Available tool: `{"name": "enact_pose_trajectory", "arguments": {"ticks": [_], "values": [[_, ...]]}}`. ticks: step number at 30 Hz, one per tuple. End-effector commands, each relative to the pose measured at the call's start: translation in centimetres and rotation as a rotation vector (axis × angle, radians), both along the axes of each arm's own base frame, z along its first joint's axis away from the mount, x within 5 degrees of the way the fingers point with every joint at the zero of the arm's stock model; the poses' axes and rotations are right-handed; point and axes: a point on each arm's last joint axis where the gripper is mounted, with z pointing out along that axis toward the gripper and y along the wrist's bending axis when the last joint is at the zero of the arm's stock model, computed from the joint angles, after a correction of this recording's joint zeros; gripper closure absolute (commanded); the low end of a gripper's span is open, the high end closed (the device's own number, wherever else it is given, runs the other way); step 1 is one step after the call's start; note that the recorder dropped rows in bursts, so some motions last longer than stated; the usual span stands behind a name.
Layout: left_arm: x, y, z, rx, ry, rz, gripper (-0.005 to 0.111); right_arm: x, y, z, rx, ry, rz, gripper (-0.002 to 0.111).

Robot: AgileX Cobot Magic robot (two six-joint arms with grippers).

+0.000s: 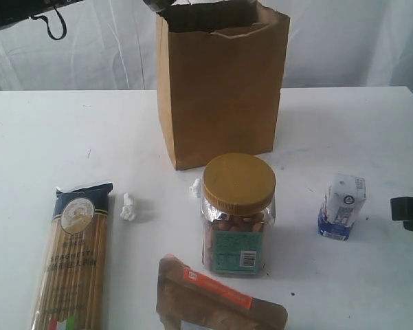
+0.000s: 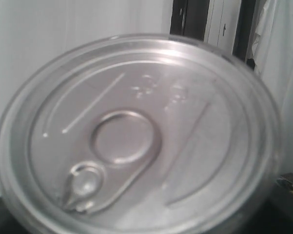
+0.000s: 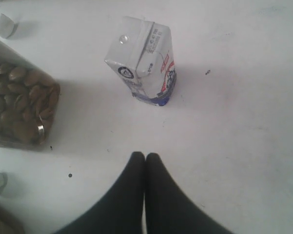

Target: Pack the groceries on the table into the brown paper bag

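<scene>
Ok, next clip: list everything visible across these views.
brown paper bag: one, brown, upright, far middle
spaghetti packet: one, blue-topped, lying flat, near left
nut jar: one, clear, gold lid, before the bag
carton: one, white-blue, upright, right of the nut jar
pouch: one, brown, orange label, near edge
scraps: two, white, left of the nut jar
pull-tab jar: one, silver lid, filling the left wrist view
table: one, white, across the scene
right end effector: one, black, shut, short of the carton

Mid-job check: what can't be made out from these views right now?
Inside of the brown paper bag: exterior view, its front wall hides it.
Left gripper: the blurred silver pull-tab jar lid fills the left wrist view.
Orange-labelled brown pouch: exterior view, bottom edge cuts it.
</scene>
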Motion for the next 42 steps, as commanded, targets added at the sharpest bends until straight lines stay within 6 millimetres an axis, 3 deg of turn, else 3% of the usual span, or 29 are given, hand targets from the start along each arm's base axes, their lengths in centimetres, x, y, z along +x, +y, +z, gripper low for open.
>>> {"name": "enact_pose_trajectory", "arguments": {"ticks": [1,3,7,11,15,21,30,42], "values": [[-0.9,0.1,1.8,-0.032,-0.043,-0.022,0.107,-0.2,0.0,0.0,0.009,0.007,-0.006,0.108],[-0.9,0.2,1.8,-0.003,-0.065,-0.018,0.107,-0.2,0.0,0.0,0.009,0.007,-0.006,0.108],[-0.2,2.2,2.0,-0.014,-0.092,0.038,0.107,-0.2,0.0,0.0,0.008,0.009,-0.004,0.108],[0.7,6.1,3.0,-0.133,-0.108,0.144,0.107,-0.2,0.0,-0.1,0.008,0.01,-0.003,0.108],[1.5,7.9,3.6,-0.336,-0.08,0.199,0.107,-0.2,0.0,-0.1,0.008,0.01,-0.003,0.108],[2.7,6.4,3.1,-0.367,0.003,0.111,0.107,-0.2,0.0,0.0,0.008,0.009,-0.004,0.108],[4.9,4.1,0.2,-0.384,0.106,0.036,0.107,-0.2,0.0,-0.1,0.008,0.012,-0.003,0.108],[4.1,0.2,-0.4,-0.32,0.104,-0.036,0.107,-1.3,0.0,-2.6,0.011,0.079,-0.015,0.108]]}}
